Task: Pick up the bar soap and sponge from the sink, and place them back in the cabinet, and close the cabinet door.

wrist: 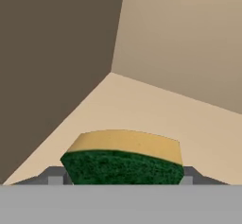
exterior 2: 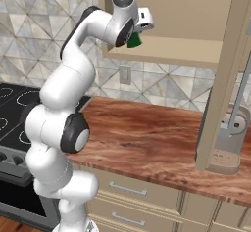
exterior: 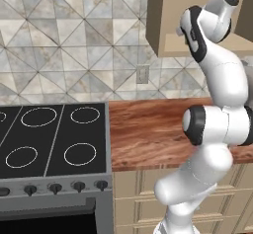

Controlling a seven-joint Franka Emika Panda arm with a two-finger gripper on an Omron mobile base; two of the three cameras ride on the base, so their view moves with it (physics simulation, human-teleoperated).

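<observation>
The sponge (wrist: pixel 123 157), dark green on the near face and yellow on top, sits between my gripper's (wrist: pixel 121 176) two fingers, and the gripper is shut on it. It hangs just above the beige shelf floor inside the cabinet (wrist: pixel 156 105), near the front. From the right base view, the gripper (exterior 2: pixel 135 36) holds the green sponge (exterior 2: pixel 133 41) at the front lip of the cabinet (exterior 2: pixel 196 25). The cabinet door (exterior 2: pixel 226 79) stands swung open to the right, its silver bar handle (exterior 2: pixel 239 95) facing out. The bar soap and the sink are out of view.
A wooden counter (exterior: pixel 148 129) runs below the cabinet (exterior: pixel 168 20), with a black stove (exterior: pixel 49 139) to its left and beige drawers (exterior 2: pixel 127 189) beneath. A grey appliance (exterior 2: pixel 228 143) stands on the counter behind the open door. An outlet (exterior 2: pixel 124 73) is on the tiled wall.
</observation>
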